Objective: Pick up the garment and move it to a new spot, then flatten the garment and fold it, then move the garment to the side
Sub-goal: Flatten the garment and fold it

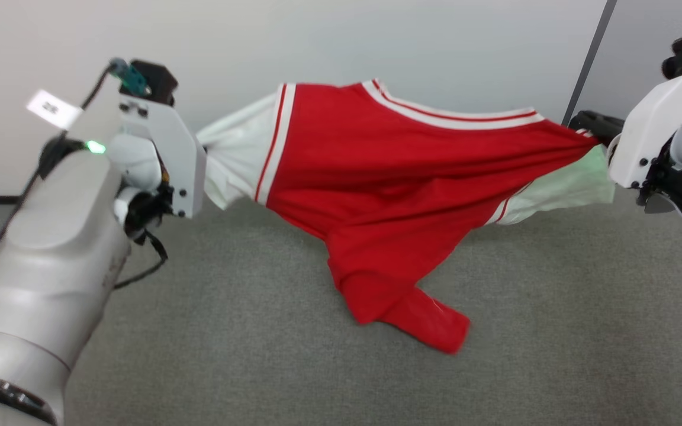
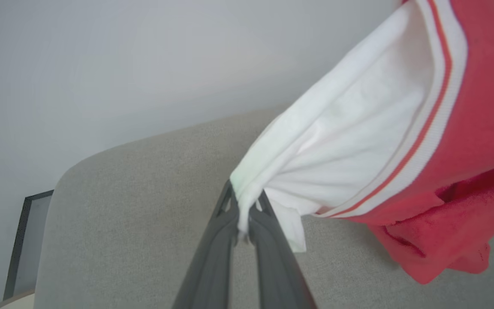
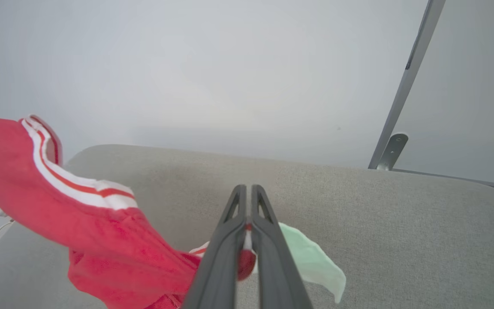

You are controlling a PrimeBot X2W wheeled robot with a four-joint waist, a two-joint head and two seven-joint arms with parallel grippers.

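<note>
- I have the garment [image 1: 376,177] strung in the air between both arms. Its upper edge is pulled fairly taut, and its red lower part sags until a folded corner rests on the grey surface [image 1: 554,331].
- The left gripper [image 2: 247,204] has its fingers pinched together on a bunched bit of the white sleeve fabric, squeezed to a thin wad between them.
- The right gripper [image 3: 245,206] is likewise closed tight on the other end. Red cloth shows between the fingers and a pale flap hangs loose past them.
- I judge it light and entirely limp: it sags under its own weight, wrinkles toward each pinch and keeps no shape. It is not fragile, though a knit like this may stretch if I spread the arms wider.
- Both grips are small pinches near the edges, so slipping is what I would watch. For laying it flat I would want matching points — shoulders or hem corners. I cannot quite tell whether the present pinches match, because the cloth is twisted.
- The surface looks like a short-napped grey fabric or carpet. It is matte, and likely to drag on the cloth rather than let it slide.
- Behind it stands a plain pale wall [image 1: 317,35], with a grey metal post [image 1: 589,59] at the right.
</note>
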